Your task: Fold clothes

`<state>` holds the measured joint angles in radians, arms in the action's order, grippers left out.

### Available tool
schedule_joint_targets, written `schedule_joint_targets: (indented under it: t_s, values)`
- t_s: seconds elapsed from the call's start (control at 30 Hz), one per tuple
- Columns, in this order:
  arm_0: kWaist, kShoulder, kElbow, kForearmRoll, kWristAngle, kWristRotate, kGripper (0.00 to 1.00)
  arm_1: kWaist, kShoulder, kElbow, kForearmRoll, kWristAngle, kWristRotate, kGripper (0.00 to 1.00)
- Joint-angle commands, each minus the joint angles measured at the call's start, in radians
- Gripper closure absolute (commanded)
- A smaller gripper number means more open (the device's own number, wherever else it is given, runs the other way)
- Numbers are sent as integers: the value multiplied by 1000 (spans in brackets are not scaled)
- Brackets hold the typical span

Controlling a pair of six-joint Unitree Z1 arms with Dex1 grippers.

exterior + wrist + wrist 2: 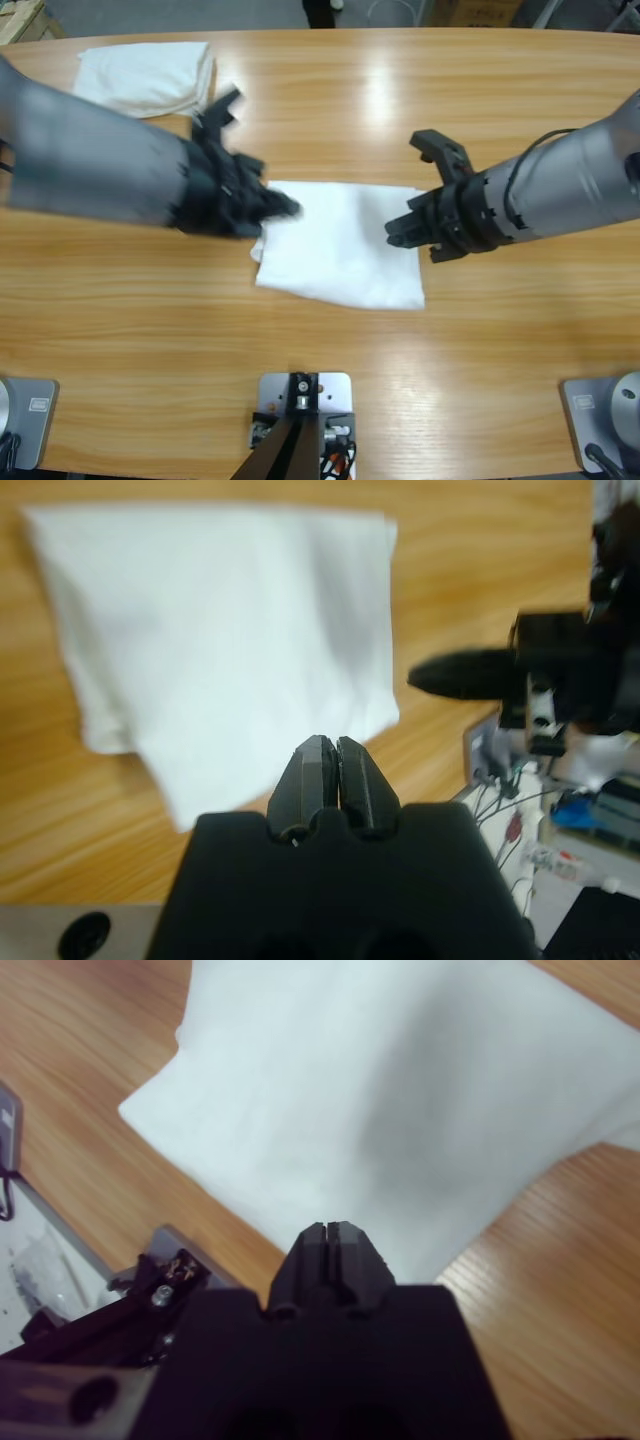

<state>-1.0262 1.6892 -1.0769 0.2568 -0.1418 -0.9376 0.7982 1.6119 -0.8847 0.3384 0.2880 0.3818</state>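
Observation:
A white T-shirt [340,245] lies folded into a rough rectangle at the middle of the table. My left gripper [283,208] comes in from the left and hangs over the shirt's left edge. Its jaws are shut in the left wrist view [335,752], with the shirt [230,630] spread beyond the tips and nothing seen between them. At the shirt's right edge sits my right gripper [397,232], jaws also shut [330,1237] just above the cloth [400,1090]. The right gripper [462,672] also shows in the left wrist view, past the shirt's corner.
A second folded white garment [148,76] lies at the table's back left corner. Bare wooden table [400,90] surrounds the middle shirt on all sides.

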Motion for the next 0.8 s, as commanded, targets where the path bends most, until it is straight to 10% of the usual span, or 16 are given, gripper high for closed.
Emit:
schedule_joint_targets:
  t_s: [0.03, 0.8]
  values:
    - [-72, 141, 51, -33, 36, -35, 1000, -99, 154, -16, -42, 75, -70, 1000]
    - [-77, 304, 195, -128, 39, -84, 1000, -238, 355, -33, -134, 158, -92, 1000]
